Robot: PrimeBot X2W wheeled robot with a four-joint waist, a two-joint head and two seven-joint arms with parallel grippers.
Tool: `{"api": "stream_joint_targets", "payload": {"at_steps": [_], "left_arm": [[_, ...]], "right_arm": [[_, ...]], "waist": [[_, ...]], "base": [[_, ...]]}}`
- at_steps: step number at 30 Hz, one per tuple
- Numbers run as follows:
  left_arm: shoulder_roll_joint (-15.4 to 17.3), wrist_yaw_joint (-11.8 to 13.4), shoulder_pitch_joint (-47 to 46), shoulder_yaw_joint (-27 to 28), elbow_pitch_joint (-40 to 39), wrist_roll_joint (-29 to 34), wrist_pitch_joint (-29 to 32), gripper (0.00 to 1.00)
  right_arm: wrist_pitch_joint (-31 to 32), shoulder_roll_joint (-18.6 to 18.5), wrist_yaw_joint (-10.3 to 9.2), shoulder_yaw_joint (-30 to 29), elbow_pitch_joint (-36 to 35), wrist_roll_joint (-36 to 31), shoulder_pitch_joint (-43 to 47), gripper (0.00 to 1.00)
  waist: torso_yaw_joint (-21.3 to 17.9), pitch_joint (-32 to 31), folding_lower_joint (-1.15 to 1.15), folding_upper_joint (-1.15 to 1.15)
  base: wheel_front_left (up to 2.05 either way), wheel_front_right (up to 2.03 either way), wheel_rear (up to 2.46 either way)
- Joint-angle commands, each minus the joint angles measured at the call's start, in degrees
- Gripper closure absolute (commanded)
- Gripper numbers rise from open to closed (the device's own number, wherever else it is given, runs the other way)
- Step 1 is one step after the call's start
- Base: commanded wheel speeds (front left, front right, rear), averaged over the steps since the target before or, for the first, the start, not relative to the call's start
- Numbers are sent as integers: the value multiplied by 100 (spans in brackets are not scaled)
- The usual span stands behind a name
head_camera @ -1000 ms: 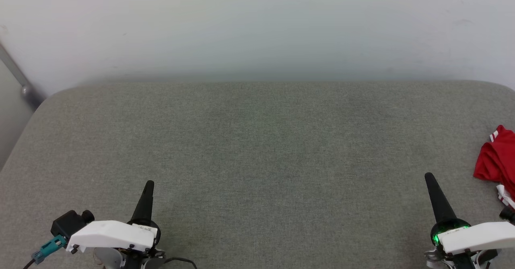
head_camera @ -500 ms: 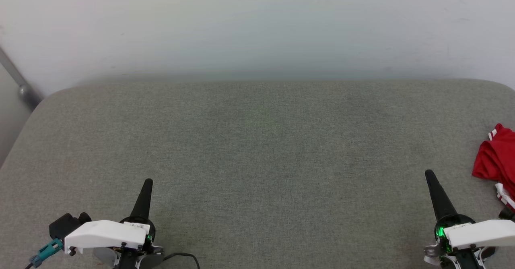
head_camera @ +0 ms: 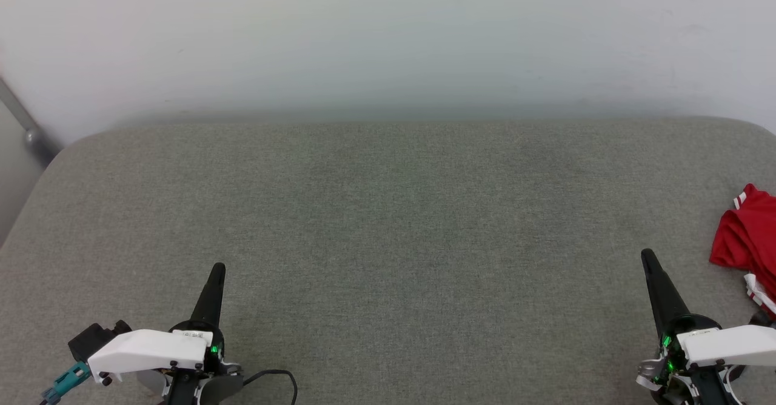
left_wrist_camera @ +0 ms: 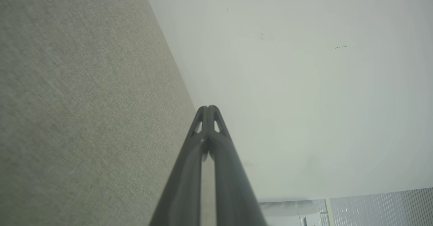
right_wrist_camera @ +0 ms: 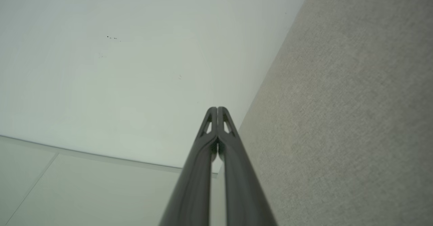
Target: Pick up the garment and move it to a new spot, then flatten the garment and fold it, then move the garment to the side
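a grey fabric surface (head_camera: 388,223), with a crumpled red garment (head_camera: 744,238) at its right edge.

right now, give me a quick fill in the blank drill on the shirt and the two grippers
1. The garment is mostly ____ in colour.
2. Of the left gripper and the right gripper, the one nearer the garment is the ____.
3. Both grippers' jaws are ____, holding nothing.
4. The garment lies on the grey padded surface, touched by ____ gripper.

Missing words: red; right; shut; neither
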Motion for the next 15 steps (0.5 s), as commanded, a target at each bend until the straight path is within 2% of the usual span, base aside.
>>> {"api": "stream_joint_targets", "payload": {"at_steps": [1, 15], "left_arm": [[-20, -47, -100, 63, -6, -115, 56, 100], [-141, -152, -133, 266, 31, -590, 218, 100]], "right_arm": [[20, -23, 0, -11, 17, 167, -116, 100], [64, -18, 0, -26, 184, 801, -232, 100]], "waist": [[-4, 2, 0, 0], [-33, 18, 0, 0]], "base": [[0, 0, 0], [0, 0, 0]]}}
